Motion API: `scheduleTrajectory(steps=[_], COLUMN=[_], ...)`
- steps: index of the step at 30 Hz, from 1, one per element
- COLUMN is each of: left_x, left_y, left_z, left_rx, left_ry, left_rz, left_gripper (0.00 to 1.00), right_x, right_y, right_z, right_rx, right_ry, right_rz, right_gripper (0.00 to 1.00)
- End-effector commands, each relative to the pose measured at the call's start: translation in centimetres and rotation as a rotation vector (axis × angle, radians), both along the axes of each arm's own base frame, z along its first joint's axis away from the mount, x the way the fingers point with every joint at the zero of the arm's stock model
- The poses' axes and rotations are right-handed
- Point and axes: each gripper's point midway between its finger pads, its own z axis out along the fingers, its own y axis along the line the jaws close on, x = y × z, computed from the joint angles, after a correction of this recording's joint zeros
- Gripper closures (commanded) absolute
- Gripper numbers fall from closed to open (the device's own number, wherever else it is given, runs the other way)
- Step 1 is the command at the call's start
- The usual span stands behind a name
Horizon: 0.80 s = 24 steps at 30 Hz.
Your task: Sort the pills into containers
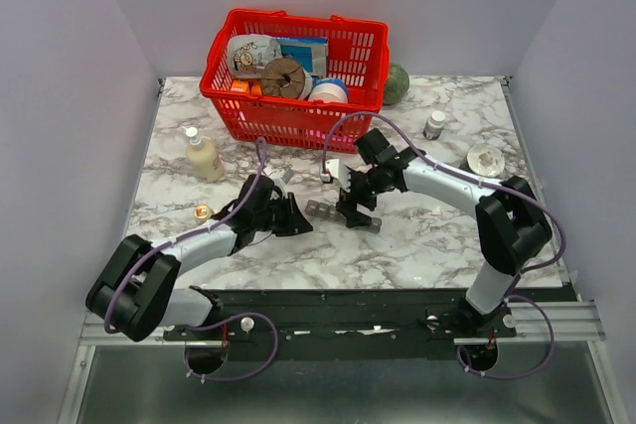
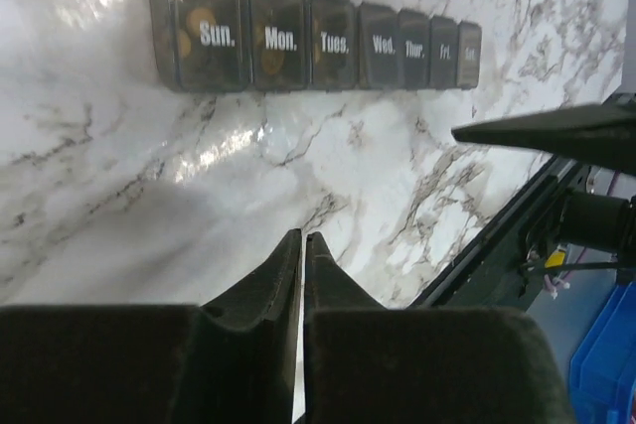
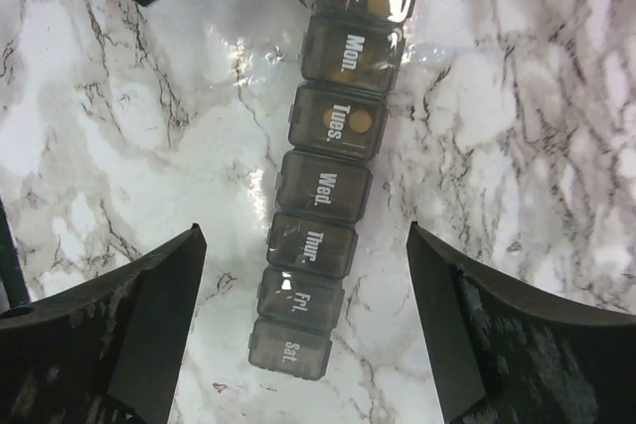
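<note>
Your right tool [image 3: 303, 235] is spread wide, hovering over the Thur-to-Sat end of the pill strip [image 3: 320, 189] and gripping nothing. Your left tool [image 2: 302, 237] is pinched together and empty, near the strip's long side on the counter [image 3: 119, 126]. The lids look closed. Orange pills [image 3: 363, 121] show through Sun, Mon and Tues. Wed to Sat look empty, so I'd call it roughly halfway.

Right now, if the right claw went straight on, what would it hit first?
Probably the pill organizer, near its Thur. compartment, with the open right claw straddling it; depth is unclear.
</note>
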Motion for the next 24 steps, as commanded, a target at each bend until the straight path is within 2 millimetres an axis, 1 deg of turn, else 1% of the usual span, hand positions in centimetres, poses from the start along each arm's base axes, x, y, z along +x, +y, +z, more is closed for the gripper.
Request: scheduleTrajectory(steps=[1, 2, 3, 4, 5, 6, 8, 9, 10, 12, 13, 15, 17, 19, 21, 24], left_x=[2.9, 3.2, 4.0, 4.2, 4.5, 5.1, 5.5, 5.9, 6.0, 6.4, 6.4, 6.7, 7.0, 7.2, 7.3, 7.3], left_y=[-1.0, -1.2, -1.7, -1.9, -2.1, -2.6, -3.0, -3.2, -3.3, -3.5, -3.6, -3.9, -4.0, -4.3, -4.4, -4.4], left_z=[1.2, 1.2, 1.9, 1.6, 1.7, 2.3, 2.2, 2.5, 2.2, 2.2, 1.7, 1.6, 0.9, 0.5, 0.4, -0.4], left_rx=[-0.034, -0.043, -0.065, -0.073, -0.081, -0.1, -0.112, -0.122, -0.119, -0.123, -0.119, -0.126, -0.122, -0.128, -0.135, -0.128], left_ry=[-0.036, -0.038, -0.061, -0.046, -0.047, -0.068, -0.058, -0.068, -0.06, -0.066, -0.052, -0.051, -0.038, -0.03, -0.03, -0.015], left_rz=[0.03, 0.031, 0.032, 0.033, 0.035, 0.029, 0.033, 0.036, 0.036, 0.034, 0.032, 0.03, 0.035, 0.037, 0.038, 0.042], left_gripper=[0.85, 0.84, 0.83, 0.83, 0.83, 0.83, 0.83, 0.83, 0.83, 0.83, 0.83, 0.83, 0.83, 0.84, 0.84, 0.85], right_x=[0.7, 0.4, 0.6, 0.6, 0.6, 0.7, 0.9, 0.9, 1.0, 0.8, 0.8, 0.6, 0.5, 0.5, 0.6, 0.9], right_y=[0.8, 1.1, 1.4, 1.2, 1.5, 1.7, 1.7, 1.8, 1.7, 1.9, 1.9, 2.2, 2.4, 2.3, 2.3, 2.2], right_z=[0.8, 0.6, 0.5, -0.1, -0.2, -0.2, -0.5, -0.6, -0.7, -1.1, -1.2, -1.6, -1.9, -2.3, -2.5, -2.7], right_rx=[0.021, 0.013, 0.013, -0.01, -0.011, -0.01, -0.023, -0.024, -0.031, -0.036, -0.041, -0.05, -0.058, -0.074, -0.081, -0.094], right_ry=[-0.175, -0.194, -0.22, -0.231, -0.242, -0.251, -0.257, -0.26, -0.265, -0.267, -0.271, -0.271, -0.272, -0.272, -0.282, -0.291], right_rz=[0.053, 0.072, 0.076, 0.073, 0.078, 0.078, 0.076, 0.076, 0.074, 0.082, 0.082, 0.092, 0.099, 0.099, 0.096, 0.088], right_gripper=[0.1, 0.1, 0.1, 0.11, 0.12, 0.13, 0.15, 0.15, 0.16, 0.17, 0.18, 0.18, 0.19, 0.2, 0.2, 0.2])
